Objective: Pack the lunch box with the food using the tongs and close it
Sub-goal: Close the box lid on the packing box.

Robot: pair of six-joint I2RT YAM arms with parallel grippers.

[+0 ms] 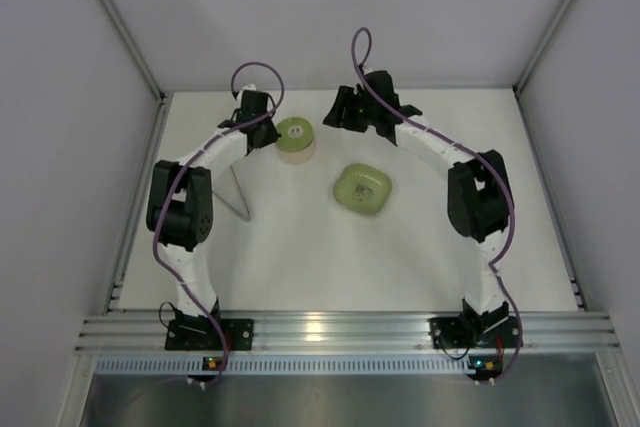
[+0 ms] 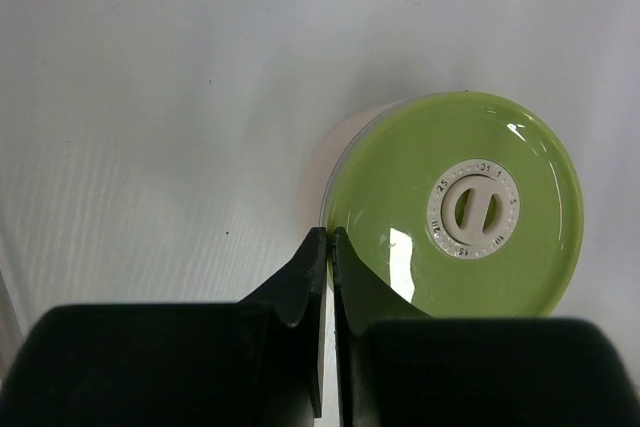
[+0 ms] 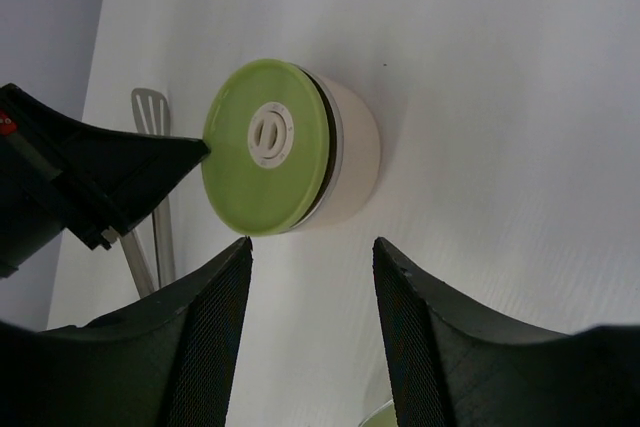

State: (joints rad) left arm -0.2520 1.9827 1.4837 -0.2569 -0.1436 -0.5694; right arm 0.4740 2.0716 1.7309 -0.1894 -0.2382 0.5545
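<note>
Lunch box (image 1: 296, 147) sits toward the far side of the surface (image 1: 300, 257), left of centre, with its lid (image 2: 455, 207) on top. Left jaws are pressed together, holding nothing, tips right at the lid's rim. Right jaws are spread and empty, facing the box from its right, apart from it. Tongs (image 1: 240, 197) lie flat, left of the box. Green dish (image 1: 362, 188) is near, on its right.

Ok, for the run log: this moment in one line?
lid on lunch box | left gripper shut at rim | right gripper open, empty | tongs on table
</note>
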